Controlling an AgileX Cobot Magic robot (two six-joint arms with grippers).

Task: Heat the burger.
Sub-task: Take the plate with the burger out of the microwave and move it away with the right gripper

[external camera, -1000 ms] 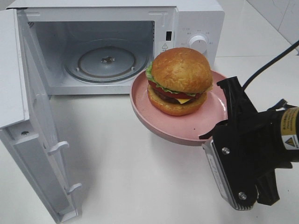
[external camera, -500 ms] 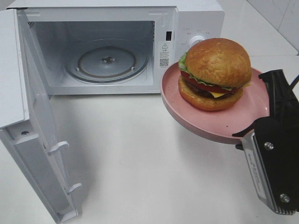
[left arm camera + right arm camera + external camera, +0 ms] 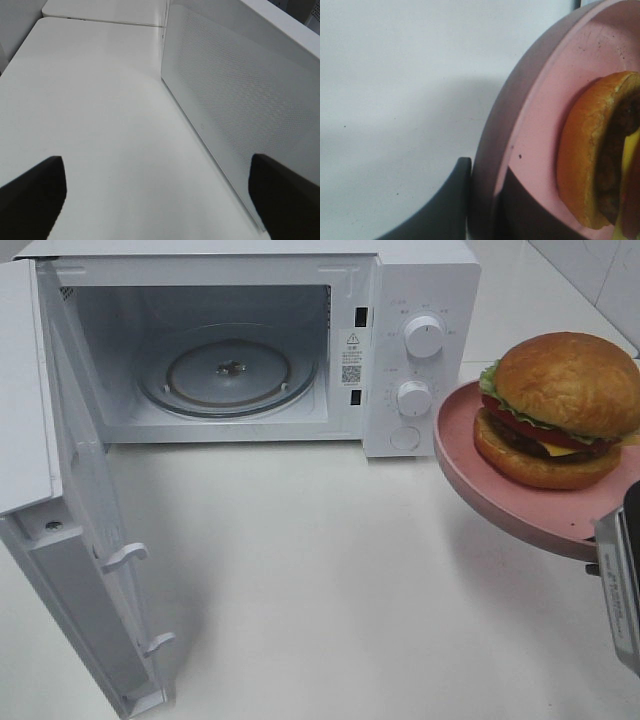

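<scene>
Exterior high view: at the left edge of the worktop (image 3: 330, 580) you had the microwave door (image 3: 70, 510) swung fully open toward the front, its inner face showing. Behind it stood the white microwave (image 3: 420, 300) along the back edge, its cavity open to you with the glass turntable (image 3: 228, 375) lying flat on the floor inside. To the right of the cavity sat the control panel with two round knobs (image 3: 424, 336), one above the other.

Further right, past the microwave's right side, you had the pink plate (image 3: 490, 495) held up off the worktop and tilted a little, near the right edge. The burger (image 3: 560, 405) sat on that plate, bun top up, with lettuce, tomato and cheese showing at its side.

The right gripper (image 3: 482, 207) was closed narrowly on the plate's rim, one finger outside the rim and one on the inner face. Only part of its body showed in the exterior view.

In the left wrist view, your left gripper (image 3: 155, 197) had its fingers spread wide and held nothing, hanging over bare worktop beside the door's outer face.
</scene>
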